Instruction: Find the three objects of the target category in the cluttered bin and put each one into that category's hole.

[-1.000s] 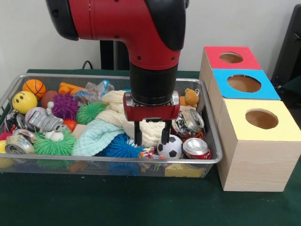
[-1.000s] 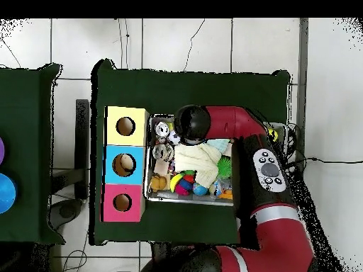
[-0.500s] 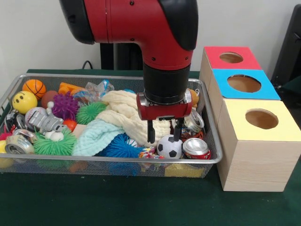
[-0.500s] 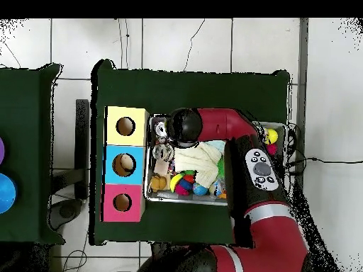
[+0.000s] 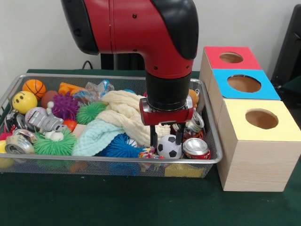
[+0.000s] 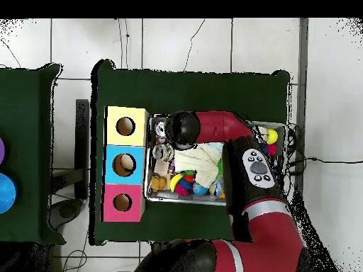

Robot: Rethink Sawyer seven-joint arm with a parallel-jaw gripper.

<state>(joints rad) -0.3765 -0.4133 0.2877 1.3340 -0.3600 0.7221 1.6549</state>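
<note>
Gripper (image 5: 166, 137) positioned low over the right near part of the wire mesh bin (image 5: 113, 161), fingers spread apart and pointing straight down. Miniature soccer ball (image 5: 169, 146) located directly beneath, one finger on either side of its upper half; contact not confirmed, nothing pinched yet. Straddling stance judged as preparation to close on the ball, suggesting balls as the target category.

Red soda can (image 5: 196, 148) lying just right of the ball, touching or nearly so. Crushed silver can (image 5: 192, 123) behind it, against the right finger's path. Cream knitted cloth (image 5: 124, 113) and pale blue cloth (image 5: 95, 135) heaped to the left, blue spiky ball (image 5: 121, 146) at their near edge. Tight surroundings likely the reason for a vertical approach.

Other candidates noted at the far left: basketball (image 5: 34, 87) and yellow smiley ball (image 5: 24, 101).

Three boxes standing right of the bin, holes upward: yellow-topped box (image 5: 259, 119) nearest, blue-topped box (image 5: 244, 84) in the middle, red-topped box (image 5: 230, 57) farthest. Correct hole not determinable.
</note>
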